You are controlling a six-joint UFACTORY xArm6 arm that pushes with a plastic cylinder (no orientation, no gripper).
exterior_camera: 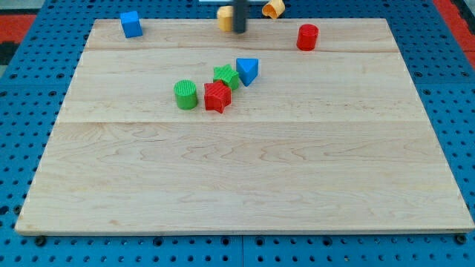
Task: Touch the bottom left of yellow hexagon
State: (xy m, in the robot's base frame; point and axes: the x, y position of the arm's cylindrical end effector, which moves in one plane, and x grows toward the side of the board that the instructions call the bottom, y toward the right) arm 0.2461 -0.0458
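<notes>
Yellow hexagon [224,16] touches my tip [239,30]; two yellow, red, green, blue blocks each.

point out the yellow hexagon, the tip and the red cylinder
yellow hexagon [223,17], camera view, its visible left face
my tip [240,31], camera view, the rod's very end
red cylinder [307,37], camera view, its side wall

blue cube [131,24] top left | red cylinder [307,36] top right | centre cluster: green cylinder [185,94], red star [217,97], green star [226,76], blue triangle [248,70] | desk [245,178] wooden
</notes>
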